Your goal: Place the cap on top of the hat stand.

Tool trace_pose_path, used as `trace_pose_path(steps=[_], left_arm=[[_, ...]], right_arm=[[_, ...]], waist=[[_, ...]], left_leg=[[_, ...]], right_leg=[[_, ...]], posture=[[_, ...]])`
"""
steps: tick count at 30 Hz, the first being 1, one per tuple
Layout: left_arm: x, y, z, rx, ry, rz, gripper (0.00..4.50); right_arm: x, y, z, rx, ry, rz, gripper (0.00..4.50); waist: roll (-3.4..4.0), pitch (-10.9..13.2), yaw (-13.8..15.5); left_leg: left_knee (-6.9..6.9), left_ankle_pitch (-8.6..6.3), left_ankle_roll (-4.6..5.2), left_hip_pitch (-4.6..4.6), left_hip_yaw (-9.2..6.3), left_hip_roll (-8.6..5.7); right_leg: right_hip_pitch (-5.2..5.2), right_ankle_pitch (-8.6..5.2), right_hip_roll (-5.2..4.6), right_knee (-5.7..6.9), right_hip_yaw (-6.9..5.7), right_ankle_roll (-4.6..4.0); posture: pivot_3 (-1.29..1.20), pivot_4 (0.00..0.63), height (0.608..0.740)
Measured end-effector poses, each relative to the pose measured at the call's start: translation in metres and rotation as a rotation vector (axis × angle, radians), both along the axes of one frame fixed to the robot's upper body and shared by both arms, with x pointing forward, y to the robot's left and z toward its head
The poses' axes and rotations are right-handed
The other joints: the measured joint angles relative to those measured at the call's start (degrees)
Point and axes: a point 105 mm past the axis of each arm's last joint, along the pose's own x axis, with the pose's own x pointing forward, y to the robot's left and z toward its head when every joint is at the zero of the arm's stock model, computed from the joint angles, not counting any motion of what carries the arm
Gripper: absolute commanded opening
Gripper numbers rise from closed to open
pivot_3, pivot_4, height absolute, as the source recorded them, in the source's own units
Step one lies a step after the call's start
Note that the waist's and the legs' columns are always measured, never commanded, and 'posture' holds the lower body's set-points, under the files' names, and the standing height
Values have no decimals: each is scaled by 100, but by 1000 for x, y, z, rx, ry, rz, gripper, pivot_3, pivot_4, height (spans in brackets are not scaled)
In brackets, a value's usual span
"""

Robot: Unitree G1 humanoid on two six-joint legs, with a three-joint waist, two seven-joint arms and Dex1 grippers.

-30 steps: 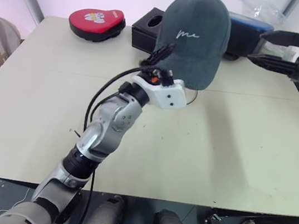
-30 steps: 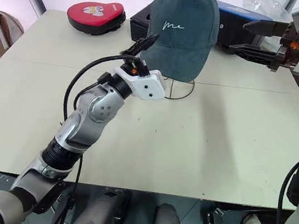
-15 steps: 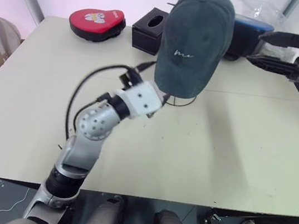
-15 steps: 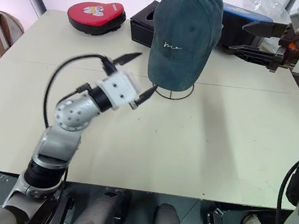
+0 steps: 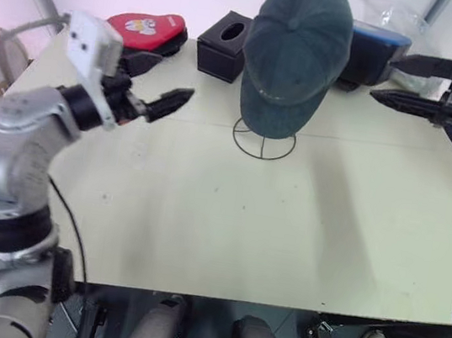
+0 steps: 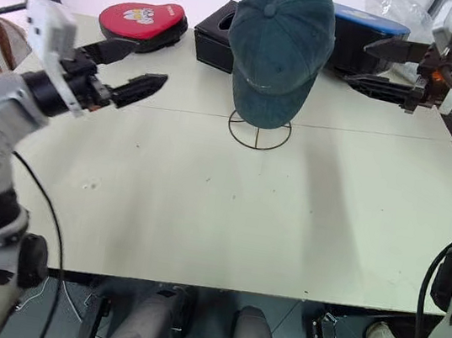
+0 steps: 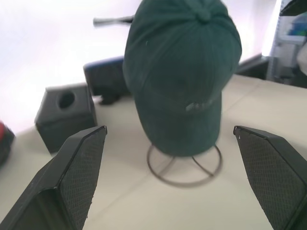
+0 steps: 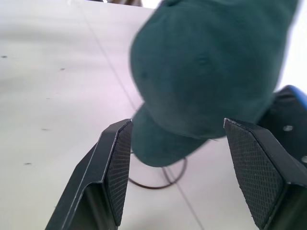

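Two sets of black jaws stand apart from the task's things over a pale cream surface (image 5: 304, 215). The dark teal-grey fabric baseball cap (image 5: 299, 52) sits on the thin dark wire hat stand (image 5: 263, 140), brim hanging down toward the ring base, near the far middle of the surface. The left gripper (image 5: 155, 82) hovers well to the left of the cap, jaws spread wide and holding nothing. The right gripper (image 5: 401, 80) is raised to the right of the cap, jaws likewise wide apart and empty. Behind the stand lie a black cube-shaped tissue box (image 5: 225, 46), a flat red padded object (image 5: 149, 30) and a dark blue-topped box (image 5: 373, 51).
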Motion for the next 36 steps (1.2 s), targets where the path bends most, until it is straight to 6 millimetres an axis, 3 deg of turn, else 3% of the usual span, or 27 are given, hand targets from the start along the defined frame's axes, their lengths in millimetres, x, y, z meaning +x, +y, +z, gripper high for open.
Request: trace_pose_path(steps=[4,9,20,31,36], left_arm=[[2,12,-2,-2,63,-31,4459],[6,11,1,-10,82,-97,4459],[15,8,-8,-14,127,-190,4459],[52,2,-32,-71,128,-234,4459],[66,2,-41,-100,138,-217,4459]], right_arm=[[-3,6,-15,19,42,9,3068],[-7,8,-22,32,42,-12,3068],[-12,10,-24,43,30,-30,3068],[-13,1,-25,82,7,-90,3068],[-7,-6,-48,205,71,-159,3068]], waist=[[-1,0,14],[-1,0,-10],[0,1,-14],[-1,1,-12],[-3,2,-22]], left_leg=[[1,0,-1,0,-5,-1],[-2,0,-2,0,-6,-1],[-4,-1,0,0,-5,1],[-3,-1,1,-1,-5,0],[-2,0,1,-2,-5,0]], right_leg=[[2,0,-2,-3,-2,0],[0,0,-2,-3,0,0],[-3,0,-1,-3,3,0],[-1,0,-2,-3,1,0],[-4,0,-1,0,1,0]], posture=[[0,150,740],[0,150,740],[0,150,740],[0,150,740],[0,150,740]])
